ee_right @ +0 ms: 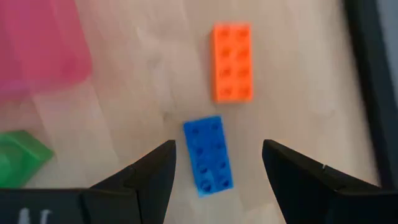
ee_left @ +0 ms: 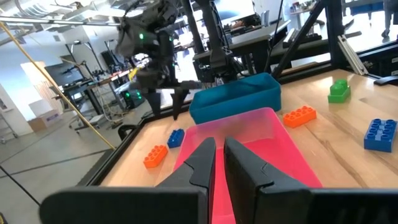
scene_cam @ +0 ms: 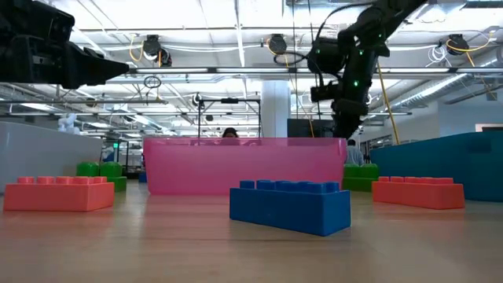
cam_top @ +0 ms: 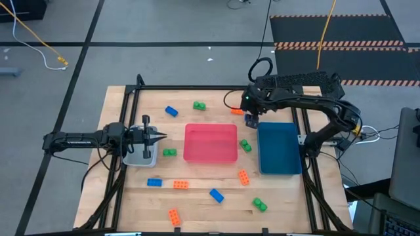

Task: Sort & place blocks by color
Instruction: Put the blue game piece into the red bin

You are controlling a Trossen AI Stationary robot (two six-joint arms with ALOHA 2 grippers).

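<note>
Right end effector point(ee_right: 217, 165) gapes wide above blue block point(ee_right: 209, 155), hidden overhead; left end effector point(ee_left: 219, 155) narrow.

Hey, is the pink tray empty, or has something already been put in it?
Empty. From above, the pink tray shows only its bare floor; the blocks, such as the green one beside it, lie outside on the table.

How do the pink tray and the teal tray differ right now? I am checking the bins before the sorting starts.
The pink tray sits mid-table and lies wider than deep in the high view; the teal tray sits toward the right arm's side and runs deeper than wide. The pink tray is paler and looks translucent in the low view; the teal tray looks opaque. Both are rectangular, and neither shows a block inside.
</note>
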